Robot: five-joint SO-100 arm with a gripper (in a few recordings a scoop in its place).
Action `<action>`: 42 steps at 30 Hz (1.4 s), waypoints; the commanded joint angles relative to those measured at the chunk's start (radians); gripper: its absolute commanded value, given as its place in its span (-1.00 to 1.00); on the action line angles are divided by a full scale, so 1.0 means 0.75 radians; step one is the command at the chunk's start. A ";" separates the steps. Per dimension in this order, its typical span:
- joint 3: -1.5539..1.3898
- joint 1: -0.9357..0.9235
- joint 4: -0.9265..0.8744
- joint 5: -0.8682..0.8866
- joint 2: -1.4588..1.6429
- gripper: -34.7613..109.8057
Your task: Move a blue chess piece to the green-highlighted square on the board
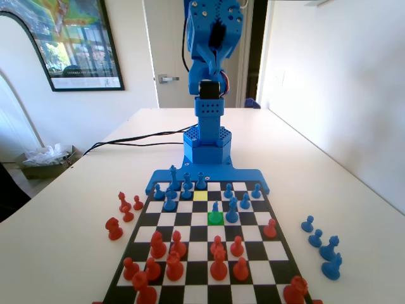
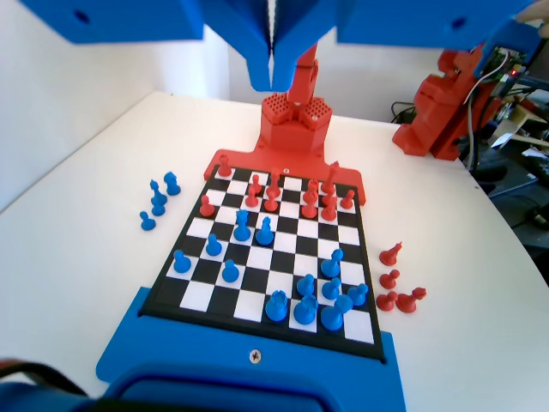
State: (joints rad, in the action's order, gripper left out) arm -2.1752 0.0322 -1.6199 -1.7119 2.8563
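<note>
The blue two-finger gripper [image 2: 272,64], jaws pressed together and empty, hangs high above the black-and-white chequered board [image 2: 268,283], while the small slim blue plastic pawn [image 1: 215,208] stands upright on the bright solid-green square [image 1: 215,218], well below the fingertips.

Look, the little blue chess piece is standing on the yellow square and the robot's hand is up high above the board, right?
Not quite. In the fixed view the blue chess piece stands on the green-highlighted square; the yellow square just beyond it has nothing on it. The rest is right: in the wrist view the hand hangs high above the board, its jaws closed together and holding nothing.
</note>
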 commanded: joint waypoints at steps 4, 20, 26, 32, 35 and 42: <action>0.000 0.006 0.012 -0.020 0.049 -0.50; -0.008 -0.067 0.061 -0.016 0.264 -0.46; -0.008 -0.067 0.061 -0.016 0.264 -0.43; -0.008 -0.067 0.061 -0.016 0.264 -0.43; -0.008 -0.067 0.061 -0.016 0.264 -0.43; -0.008 -0.067 0.061 -0.016 0.264 -0.43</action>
State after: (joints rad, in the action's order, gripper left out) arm -2.1767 -0.0184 -1.5892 -1.7135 3.0311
